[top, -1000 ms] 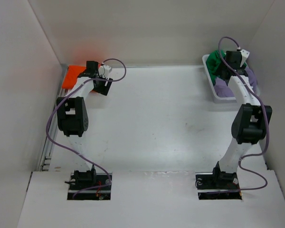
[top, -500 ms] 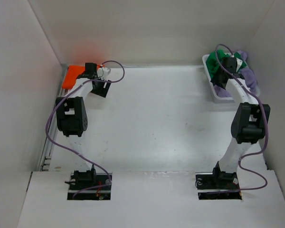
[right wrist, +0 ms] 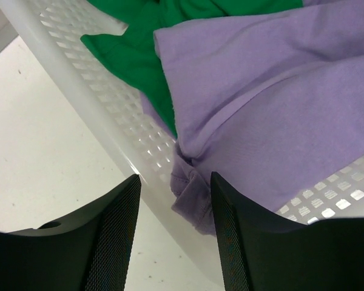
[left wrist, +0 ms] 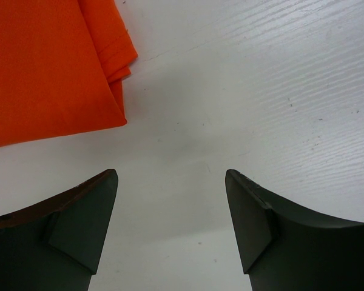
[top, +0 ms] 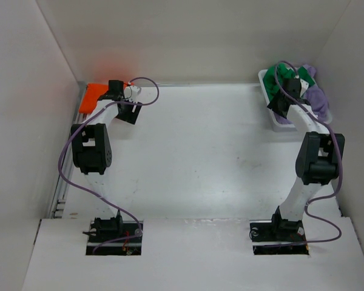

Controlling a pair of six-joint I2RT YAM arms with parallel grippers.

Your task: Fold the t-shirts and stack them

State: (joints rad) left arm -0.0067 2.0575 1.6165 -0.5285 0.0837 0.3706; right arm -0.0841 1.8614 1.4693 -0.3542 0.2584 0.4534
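A folded orange t-shirt [top: 92,96] lies at the table's far left corner; in the left wrist view the orange t-shirt [left wrist: 48,66] sits ahead and to the left of my left gripper [left wrist: 170,182], which is open over bare table. That left gripper [top: 109,93] stands just right of the shirt. The lavender t-shirt [right wrist: 261,109] and green t-shirt [right wrist: 133,54] are heaped in the white basket [right wrist: 109,103]. My right gripper [right wrist: 175,182] hovers at the basket's rim, jaws apart, with a lavender hem between them next to the right finger. From above, the right gripper [top: 278,104] is at the basket's near left side.
The white lattice basket [top: 264,80] stands at the far right corner against the side wall. White walls close in the table on the left, back and right. Purple cables loop off both arms.
The right gripper has drawn back toward the basket's near left rim and its jaws have narrowed. More of the green and lavender cloth now shows above the basket. The left arm has barely moved.
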